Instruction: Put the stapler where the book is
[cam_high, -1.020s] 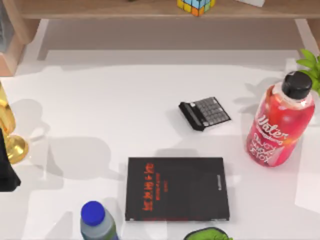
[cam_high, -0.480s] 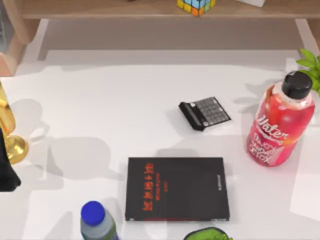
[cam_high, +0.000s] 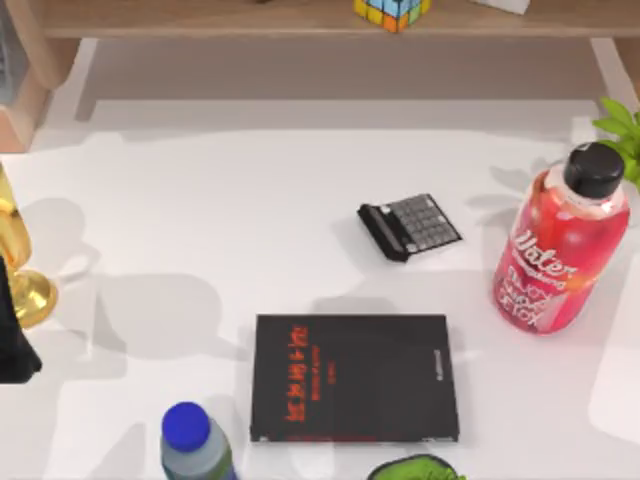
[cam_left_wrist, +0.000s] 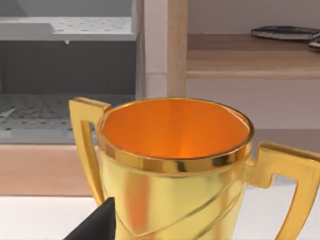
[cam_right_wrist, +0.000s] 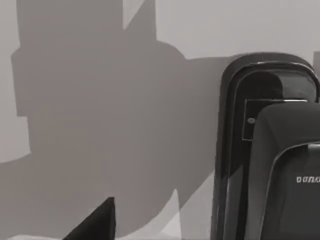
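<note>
Near the bench's front edge: the book (cam_high: 355, 378) lies flat, cover up, its long sides running across the top view from left to right.
Beneath the right wrist: the stapler (cam_right_wrist: 270, 150) lies on the pale bench (cam_high: 220, 220), a black, long-bodied thing seen close up with one rounded end.
Stapler's long axis: it appears to run lengthwise away from the wrist camera, so a grip across its narrow width looks the natural one.
Right gripper (cam_right_wrist: 95, 224): low over the bench just beside the stapler, not on it; whether it is released or clenched cannot be told.
Nearer arm: the right, by judgement, since its camera has the stapler close.
Left arm (cam_high: 12, 340): parked at the bench's left edge by the gold trophy (cam_left_wrist: 172, 165); its grip cannot be told either.
Between start and goal: the red bottle (cam_high: 560, 250) stands upright at the right, with the calculator (cam_high: 410, 226) behind the book.
Coming move: shift sideways over the stapler before closing.
</note>
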